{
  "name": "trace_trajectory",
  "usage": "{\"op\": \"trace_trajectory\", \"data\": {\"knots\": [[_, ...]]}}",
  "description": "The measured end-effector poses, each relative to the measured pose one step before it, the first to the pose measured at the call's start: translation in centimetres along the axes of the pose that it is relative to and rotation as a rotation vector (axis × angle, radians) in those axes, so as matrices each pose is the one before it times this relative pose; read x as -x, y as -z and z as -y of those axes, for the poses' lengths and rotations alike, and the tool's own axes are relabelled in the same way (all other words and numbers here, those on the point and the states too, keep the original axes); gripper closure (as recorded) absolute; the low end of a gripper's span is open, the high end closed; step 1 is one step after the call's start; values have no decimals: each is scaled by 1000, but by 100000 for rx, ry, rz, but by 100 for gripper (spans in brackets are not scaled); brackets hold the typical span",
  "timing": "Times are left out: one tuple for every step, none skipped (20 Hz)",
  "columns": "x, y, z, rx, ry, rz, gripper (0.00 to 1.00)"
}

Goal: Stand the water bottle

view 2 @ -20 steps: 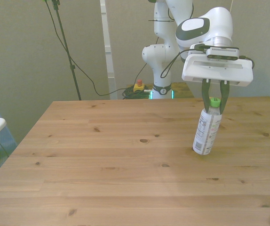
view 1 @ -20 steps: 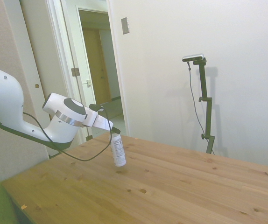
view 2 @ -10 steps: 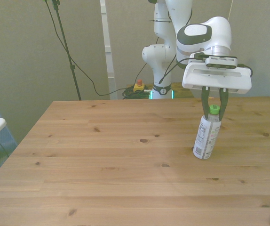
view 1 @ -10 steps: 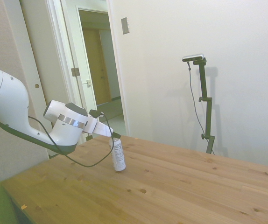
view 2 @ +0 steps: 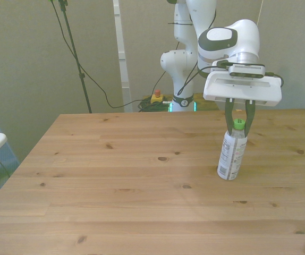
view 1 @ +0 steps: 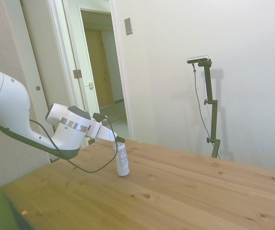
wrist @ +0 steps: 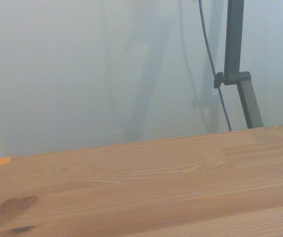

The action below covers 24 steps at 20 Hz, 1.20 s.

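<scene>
Standing the water bottle (view 2: 230,155) up, almost done.
It hangs right under the gripper (view 2: 239,125), bottom on the table (view 2: 115,175), leaning a little (cap end pinched between the fingers). If the fingers let go while it leans, or bump the green cap (view 2: 239,124) going up, it could tip over.

The wooden table (view 2: 115,186), pale knotty planks, carries only the water bottle (view 2: 231,155), which stands nearly upright on its base directly beneath the gripper (view 2: 239,123), its green cap between the gripper's dark fingers
</scene>
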<state>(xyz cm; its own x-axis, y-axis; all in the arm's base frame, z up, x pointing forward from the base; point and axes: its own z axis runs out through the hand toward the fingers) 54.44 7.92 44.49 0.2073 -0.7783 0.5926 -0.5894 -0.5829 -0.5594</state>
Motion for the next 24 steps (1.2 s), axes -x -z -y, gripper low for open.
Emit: {"op": "trace_trajectory", "data": {"knots": [[-30, -27, -25, 238, -124, -244, 0], [-15, -12, -14, 105, -81, -135, 0], [-21, -15, -24, 47, -11, -101, 0], [-20, -19, -36, 28, 134, -140, 0], [-34, -23, -41, 56, 111, -103, 0], [-35, -24, -42, 71, 53, -84, 0], [-9, -6, -12, 29, -8, -15, 0], [-9, -5, -8, 19, -14, -14, 0], [-13, -6, -10, 22, -18, -16, 0], [-21, -12, -24, 50, -31, -21, 0], [2, -31, -72, 156, -15, 26, 0], [33, -60, -146, 295, 1, 86, 0], [52, -78, -200, 414, 7, 131, 0], [49, -72, -193, 389, 6, 124, 0], [89, -76, -209, 419, 47, 184, 0], [84, -58, -165, 340, 58, 167, 0], [114, -67, -198, 394, 82, 213, 0], [106, -65, -186, 387, 77, 206, 0], [50, -48, -133, 260, 24, 108, 0], [19, -33, -104, 198, -4, 61, 0], [-2, -13, -91, 147, -18, 39, 0], [-19, 16, -92, 113, -37, 19, 0], [-18, 65, -78, 43, -26, 5, 0], [-32, 88, -45, -27, -44, -34, 0]]}}
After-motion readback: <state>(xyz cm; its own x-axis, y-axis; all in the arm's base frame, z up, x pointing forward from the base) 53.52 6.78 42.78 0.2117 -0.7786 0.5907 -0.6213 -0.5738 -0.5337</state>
